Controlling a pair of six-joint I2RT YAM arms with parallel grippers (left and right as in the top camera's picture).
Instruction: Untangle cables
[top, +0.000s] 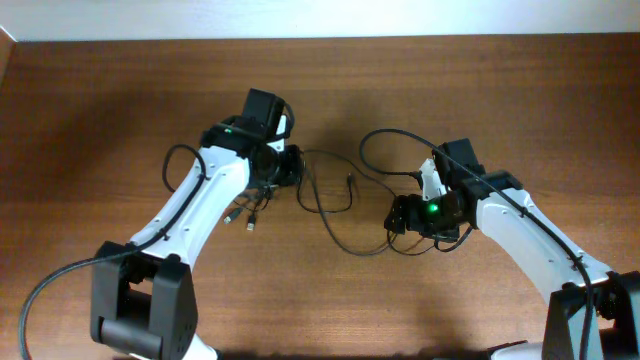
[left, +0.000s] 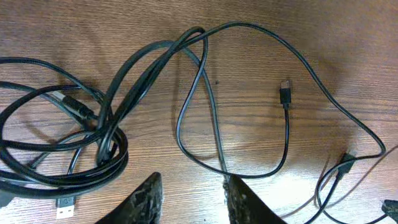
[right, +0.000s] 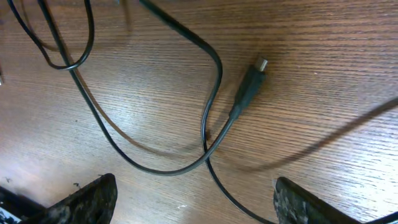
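Observation:
The cables lie on the wooden table between the arms. A knotted bunch (left: 93, 143) with a USB plug (left: 65, 205) sits left of a loose loop (left: 199, 124) ending in a small plug (left: 285, 93). Overhead, the bunch (top: 255, 200) is beside my left gripper (top: 290, 165). In its wrist view the left gripper (left: 193, 186) stands narrowly open over bare wood, and one strand touches its right finger (left: 242, 202). My right gripper (right: 193, 190) is wide open above a curved cable (right: 155, 168), with a dark plug (right: 249, 84) beyond it. Overhead, the right gripper (top: 400, 215) hangs by the loop's right end.
The table (top: 500, 80) ends at a pale wall along the top of the overhead view. Thicker black cords run along both arms, one looping by the left arm's base (top: 40, 290). Another plug (left: 345, 163) lies at the right of the left wrist view.

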